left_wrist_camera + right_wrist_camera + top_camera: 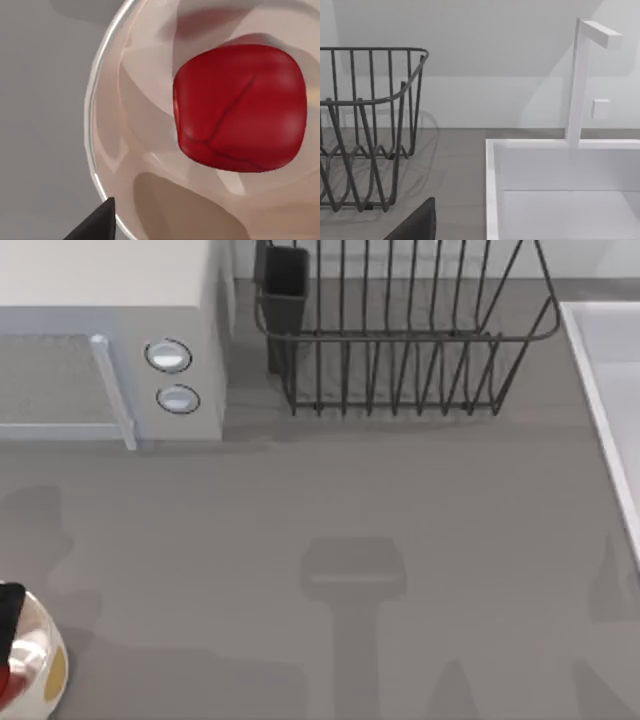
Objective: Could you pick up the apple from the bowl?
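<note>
The apple lay in the bowl at the bench's near-left corner in the top view, directly below the left gripper, which hung close over it; one dark fingertip showed beside the bowl's rim, and I could not tell whether the fingers were spread or closed. The apple was nearly round, with no long axis to favour, and the left arm was plainly the nearer, the right wrist facing the dish rack and sink. No writing or brand could be read.
</note>
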Robot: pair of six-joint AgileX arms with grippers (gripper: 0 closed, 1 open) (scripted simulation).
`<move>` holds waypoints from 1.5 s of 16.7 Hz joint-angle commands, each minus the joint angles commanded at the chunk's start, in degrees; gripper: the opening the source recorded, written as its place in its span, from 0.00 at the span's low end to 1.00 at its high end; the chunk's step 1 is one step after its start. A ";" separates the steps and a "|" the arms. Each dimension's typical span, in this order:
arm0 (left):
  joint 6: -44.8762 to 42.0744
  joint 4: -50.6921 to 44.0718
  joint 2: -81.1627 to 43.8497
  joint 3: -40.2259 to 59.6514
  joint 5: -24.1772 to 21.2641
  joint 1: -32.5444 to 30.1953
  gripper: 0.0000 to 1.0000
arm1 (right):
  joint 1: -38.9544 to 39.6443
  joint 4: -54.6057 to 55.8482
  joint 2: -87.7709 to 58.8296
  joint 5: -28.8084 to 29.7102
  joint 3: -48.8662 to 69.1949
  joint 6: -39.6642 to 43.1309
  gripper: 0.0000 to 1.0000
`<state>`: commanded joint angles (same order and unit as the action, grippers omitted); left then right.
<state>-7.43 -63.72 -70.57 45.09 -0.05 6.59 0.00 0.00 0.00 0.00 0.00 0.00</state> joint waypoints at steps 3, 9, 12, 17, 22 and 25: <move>-0.08 -0.67 -0.63 0.50 0.00 0.07 1.00 | 0.00 0.00 0.00 0.00 0.00 0.00 1.00; -0.11 3.54 -2.44 -2.25 0.01 -0.11 1.00 | 0.00 0.00 0.00 0.00 0.00 0.00 1.00; -0.27 12.48 -6.32 -6.78 0.02 0.05 1.00 | 0.00 0.00 0.00 0.00 0.00 0.00 1.00; -0.53 27.84 -12.96 -14.83 0.04 0.30 1.00 | 0.00 0.00 0.00 0.00 0.00 0.00 1.00; -0.60 30.61 -14.66 -16.75 0.04 0.37 1.00 | 0.00 0.00 0.00 0.00 0.00 0.00 1.00; -0.60 30.61 -14.66 -16.75 0.04 0.37 0.85 | 0.00 0.00 0.00 0.00 0.00 0.00 1.00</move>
<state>-8.03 -33.11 -85.23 28.34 0.00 6.96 0.00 0.00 0.00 0.00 0.00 0.00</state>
